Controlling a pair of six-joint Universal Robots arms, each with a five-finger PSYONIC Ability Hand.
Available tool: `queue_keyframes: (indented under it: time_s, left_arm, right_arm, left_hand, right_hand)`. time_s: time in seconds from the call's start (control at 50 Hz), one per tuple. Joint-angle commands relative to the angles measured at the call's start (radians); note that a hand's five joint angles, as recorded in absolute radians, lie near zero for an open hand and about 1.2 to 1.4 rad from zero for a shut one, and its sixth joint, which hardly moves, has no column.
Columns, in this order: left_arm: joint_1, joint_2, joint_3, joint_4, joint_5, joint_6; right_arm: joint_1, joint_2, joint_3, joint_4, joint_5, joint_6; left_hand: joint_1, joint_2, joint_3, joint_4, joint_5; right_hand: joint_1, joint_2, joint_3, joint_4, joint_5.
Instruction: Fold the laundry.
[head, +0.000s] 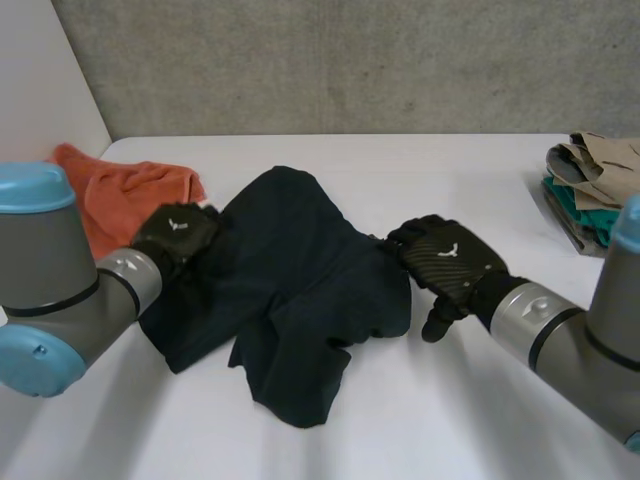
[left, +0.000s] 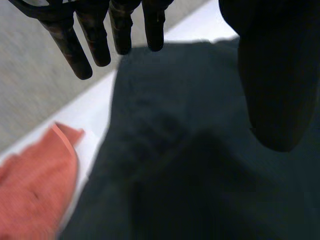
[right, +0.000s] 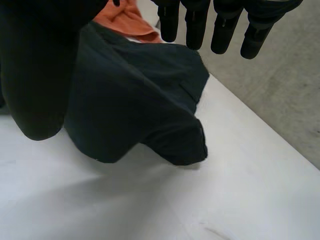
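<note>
A dark garment (head: 300, 300) lies crumpled in the middle of the white table (head: 450, 430), with both of my robot's hands at its sides. The left hand (head: 178, 235) sits at the garment's left edge, next to an orange cloth (head: 115, 195) bunched at the table's far left corner. From the left wrist camera I see its fingers (left: 70, 45) stretched out straight and its thumb (left: 275, 90) held wide apart, with the dark fabric (left: 190, 175) spread under the palm. It grips nothing.

The right hand (head: 447, 262) is at the garment's right edge, its fingertips at the cloth and its thumb pointing toward the table's near side. From the right wrist camera its fingers (right: 195, 25) reach out straight above the fabric (right: 135, 100), the thumb (right: 35, 85) is spread away from them, and nothing is pinched between them. In that view the garment's near edge stands a little off the table in a raised fold. A stack of folded clothes (head: 595, 185) rests at the table's far right edge, well apart from the garment.
</note>
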Motion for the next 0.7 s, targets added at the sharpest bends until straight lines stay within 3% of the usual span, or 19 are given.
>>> queue_keyframes:
  time_s: [0.02, 0.28, 0.36, 0.42, 0.44, 0.5, 0.58, 0.62, 0.7]
  left_arm:
    - [-0.007, -0.017, -0.031, -0.030, 0.006, -0.001]
    - [-0.024, -0.153, 0.029, 0.091, -0.006, 0.004]
    - [-0.026, -0.173, 0.053, 0.097, 0.000, 0.005]
    - [-0.026, -0.199, 0.070, 0.100, -0.003, 0.007]
    - [-0.026, -0.216, 0.081, 0.100, -0.010, 0.010]
    - [-0.026, -0.221, 0.098, 0.100, -0.018, 0.027]
    - [-0.027, -0.196, 0.139, 0.137, -0.107, 0.070]
    - [-0.027, -0.158, 0.187, 0.198, -0.196, 0.093]
    - [-0.030, -0.090, 0.263, 0.328, -0.276, 0.131]
  right_arm:
    - [0.018, 0.037, -0.003, -0.046, 0.001, -0.007]
    - [0.047, 0.094, -0.008, -0.077, 0.035, -0.007]
    - [0.044, 0.093, -0.003, -0.078, 0.042, -0.007]
    - [0.041, 0.092, -0.001, -0.078, 0.044, -0.004]
    - [0.038, 0.092, -0.001, -0.078, 0.044, -0.001]
    - [0.036, 0.086, -0.001, -0.078, 0.044, 0.000]
    - [0.033, 0.074, -0.009, -0.078, 0.048, 0.003]
    - [0.033, 0.065, -0.012, -0.078, 0.056, 0.005]
    - [0.033, 0.048, -0.032, -0.078, 0.081, 0.008]
  left_hand:
    - [0.048, 0.051, 0.044, 0.051, 0.047]
    - [0.244, 0.247, 0.240, 0.248, 0.243]
    - [0.417, 0.420, 0.413, 0.421, 0.416]
    - [0.871, 0.874, 0.867, 0.874, 0.870]
    - [1.172, 1.175, 1.168, 1.175, 1.171]
    - [1.175, 1.178, 1.171, 1.178, 1.174]
    - [1.175, 1.178, 1.171, 1.178, 1.174]
    - [1.175, 1.178, 1.171, 1.178, 1.174]
    - [1.175, 1.178, 1.171, 1.178, 1.174]
  right_hand:
    - [-0.065, -0.044, -0.042, -0.040, -0.048]
    - [-0.065, -0.044, -0.042, -0.040, -0.048]
    - [-0.065, -0.044, -0.042, -0.040, -0.048]
    - [-0.065, -0.044, -0.042, -0.040, -0.048]
    - [-0.065, -0.044, -0.042, -0.040, -0.048]
    - [-0.065, -0.044, -0.042, -0.040, -0.048]
    - [-0.065, -0.044, -0.042, -0.040, -0.048]
    - [-0.065, -0.044, -0.042, -0.040, -0.048]
    - [-0.065, -0.044, -0.042, -0.040, -0.048]
